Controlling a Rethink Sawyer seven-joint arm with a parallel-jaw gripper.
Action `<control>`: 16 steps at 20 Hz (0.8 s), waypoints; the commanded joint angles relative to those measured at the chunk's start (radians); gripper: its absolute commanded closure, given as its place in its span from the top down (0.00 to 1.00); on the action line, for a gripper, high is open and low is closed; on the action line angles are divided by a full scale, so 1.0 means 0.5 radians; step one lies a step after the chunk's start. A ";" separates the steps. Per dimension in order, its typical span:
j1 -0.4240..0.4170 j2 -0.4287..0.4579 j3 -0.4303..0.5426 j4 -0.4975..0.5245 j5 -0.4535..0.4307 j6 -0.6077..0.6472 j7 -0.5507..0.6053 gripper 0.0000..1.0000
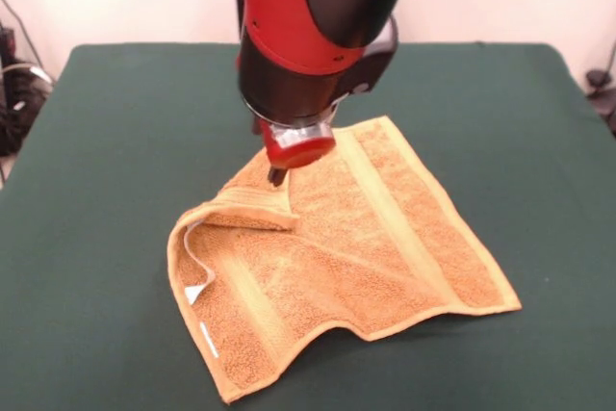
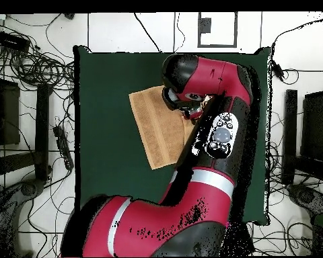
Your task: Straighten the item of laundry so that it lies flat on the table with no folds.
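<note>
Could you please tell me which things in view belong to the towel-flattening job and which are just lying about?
Job:
towel, one corner folded over
table
gripper, up above the fold

Lying about:
cables on the floor beside the table
dark boxes at the floor's edges

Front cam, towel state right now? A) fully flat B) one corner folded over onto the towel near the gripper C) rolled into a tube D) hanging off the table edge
B: in the front view the towel has a corner flap doubled over onto itself just below the gripper, while the rest lies spread on the table.
</note>
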 commanded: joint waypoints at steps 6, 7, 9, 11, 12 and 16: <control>-0.007 0.201 0.295 0.310 -0.047 -0.540 -0.012 1.00; -0.006 0.204 0.295 0.313 -0.043 -0.548 -0.009 1.00; -0.005 0.209 0.294 0.317 -0.036 -0.557 -0.009 1.00; -0.001 0.212 0.291 0.328 -0.030 -0.571 -0.010 1.00; 0.003 0.214 0.289 0.334 -0.026 -0.571 -0.005 1.00; 0.005 0.216 0.277 0.348 -0.022 -0.561 -0.002 1.00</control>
